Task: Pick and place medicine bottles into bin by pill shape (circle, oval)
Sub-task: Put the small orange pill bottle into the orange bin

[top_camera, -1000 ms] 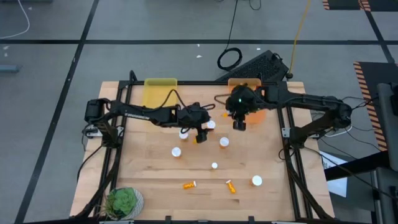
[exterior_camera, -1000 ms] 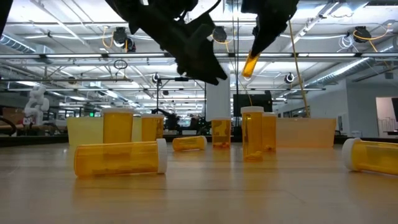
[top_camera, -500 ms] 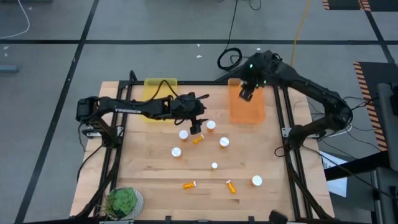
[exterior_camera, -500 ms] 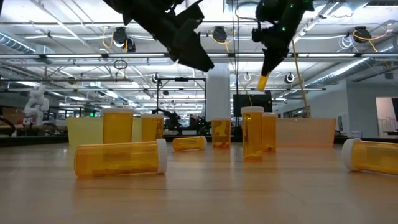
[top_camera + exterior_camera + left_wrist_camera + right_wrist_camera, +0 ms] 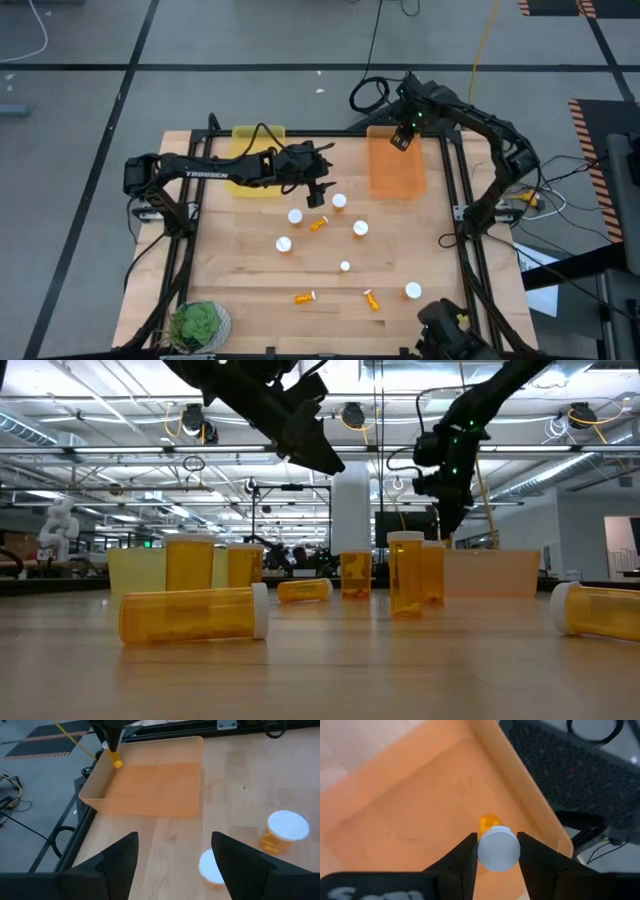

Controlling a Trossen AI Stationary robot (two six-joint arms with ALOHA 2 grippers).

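Note:
My right gripper (image 5: 402, 140) hangs over the far part of the orange bin (image 5: 397, 170), shut on one medicine bottle (image 5: 497, 847), orange with a white cap. My left gripper (image 5: 318, 190) stands open above the table's middle, nothing between its fingers (image 5: 120, 860). Below it several bottles are spread on the wood. Some stand upright on their bases, such as two near the left gripper (image 5: 295, 215) (image 5: 339, 202). Others lie on their sides (image 5: 319, 224) (image 5: 304, 297) (image 5: 371, 299). My right gripper pinches the bottle at its white cap (image 5: 498, 851) between the two fingers (image 5: 465, 857), one on each side. The fingers point down. The orange body (image 5: 115, 762) sticks out below the fingertips, lifted clear above the orange bin's floor.
A yellow bin (image 5: 255, 150) sits at the far left beside the orange one. A green plant (image 5: 197, 324) stands at the near left corner. A black frame (image 5: 455, 215) borders the wooden table. A large black speckled object and cables lie beyond the far edge.
My right gripper has carried its bottle from the orange bin's near end toward the table's far edge, over the bin's far part. My left gripper has drawn a little toward the far edge and stays open.

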